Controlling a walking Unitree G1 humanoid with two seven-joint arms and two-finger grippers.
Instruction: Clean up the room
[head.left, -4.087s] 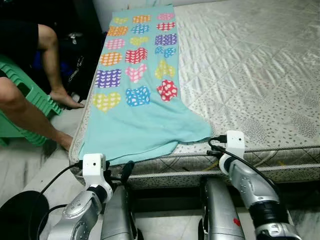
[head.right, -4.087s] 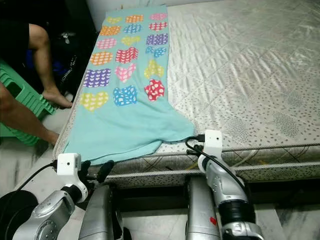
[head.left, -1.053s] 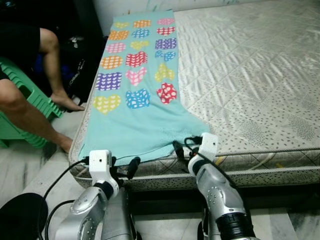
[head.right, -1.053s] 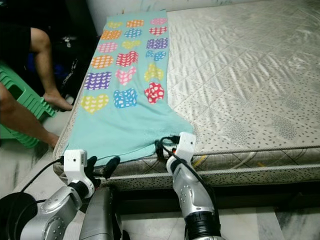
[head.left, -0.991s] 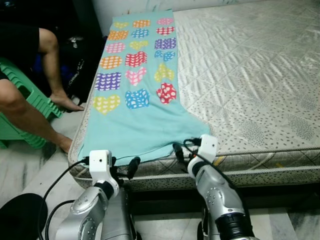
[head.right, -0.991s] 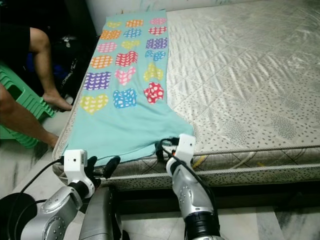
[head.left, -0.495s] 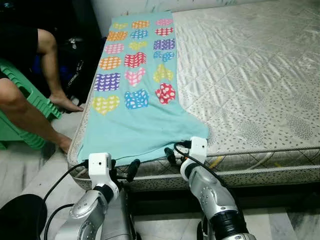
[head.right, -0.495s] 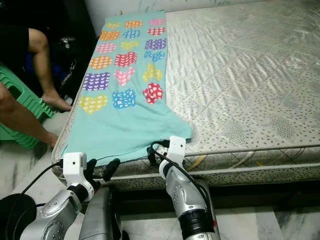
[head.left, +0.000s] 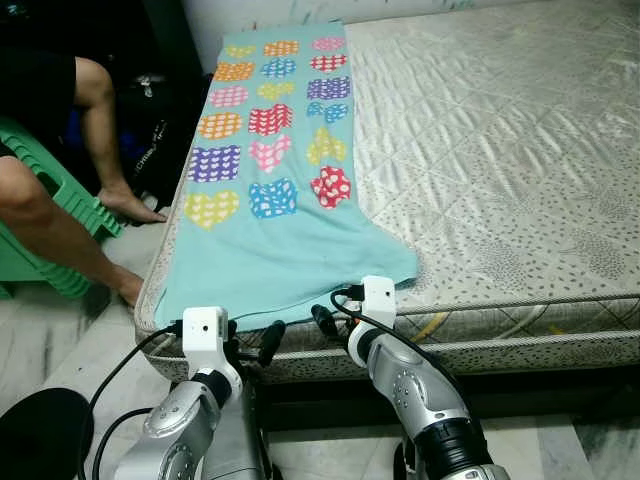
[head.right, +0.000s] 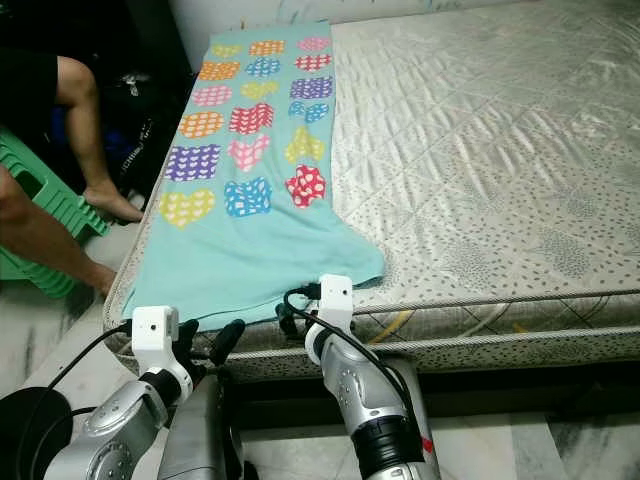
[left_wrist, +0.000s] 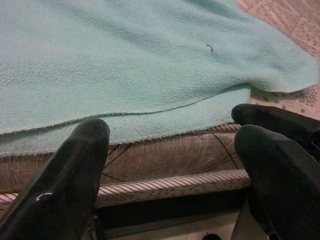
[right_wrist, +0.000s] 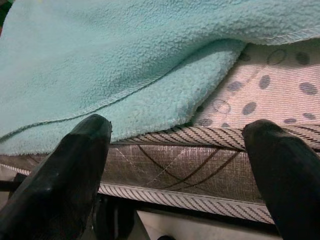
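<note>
A teal fleece blanket (head.left: 270, 200) printed with coloured hearts lies lengthwise along the left side of the bare mattress (head.left: 520, 150). Its near edge hangs a little over the mattress's front edge. My left gripper (head.left: 252, 342) is open just in front of that hem near the left corner, with the blanket edge (left_wrist: 150, 115) just beyond its spread fingers. My right gripper (head.left: 328, 312) is open too, at the front edge beside the blanket's right near corner (right_wrist: 200, 85). Neither gripper holds anything.
A person sits on a green plastic chair (head.left: 40, 200) left of the bed, with bare legs (head.left: 60, 220) and feet on the floor close to the bed corner. A dark bag (head.left: 150, 140) stands behind the legs. A black round object (head.left: 40, 430) lies on the floor by my left arm.
My right gripper has moved left along the mattress's front edge, from beyond the blanket's corner to just beneath it. The left gripper has barely moved.
</note>
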